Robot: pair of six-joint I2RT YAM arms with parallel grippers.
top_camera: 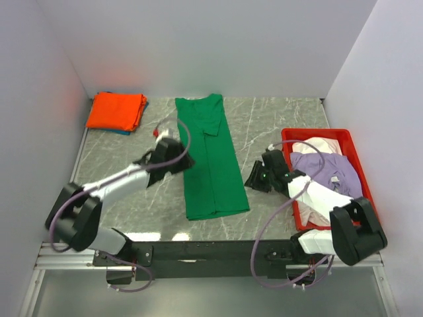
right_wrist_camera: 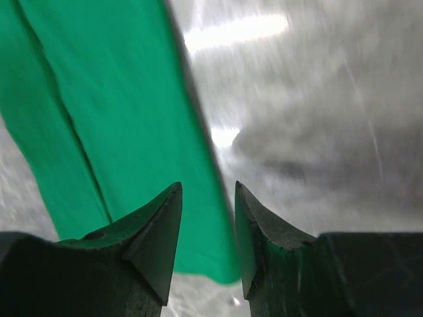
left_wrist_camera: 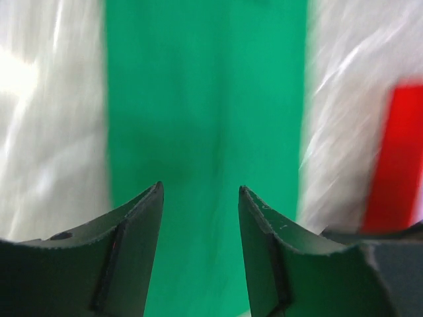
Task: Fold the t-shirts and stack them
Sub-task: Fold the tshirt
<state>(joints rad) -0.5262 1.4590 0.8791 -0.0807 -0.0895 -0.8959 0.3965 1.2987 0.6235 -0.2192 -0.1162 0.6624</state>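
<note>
Green shirt (top_camera: 210,158) lies as a long strip mid-counter (top_camera: 264,125), long axis running away from the arms, left end effector (top_camera: 178,158) over its left edge, right end effector (top_camera: 259,178) just beside its right edge, both apart and empty.

bare table (top_camera: 264,125) flanks green t-shirt (top_camera: 208,158), tray (top_camera: 330,133) right

blue t-shirt (top_camera: 124,132): mostly under orange t-shirt (top_camera: 116,110) | red tray (left_wrist_camera: 396,158): blurred

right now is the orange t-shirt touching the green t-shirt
Apart. The top external view shows bare table between the folded orange t-shirt and the green t-shirt.
</note>
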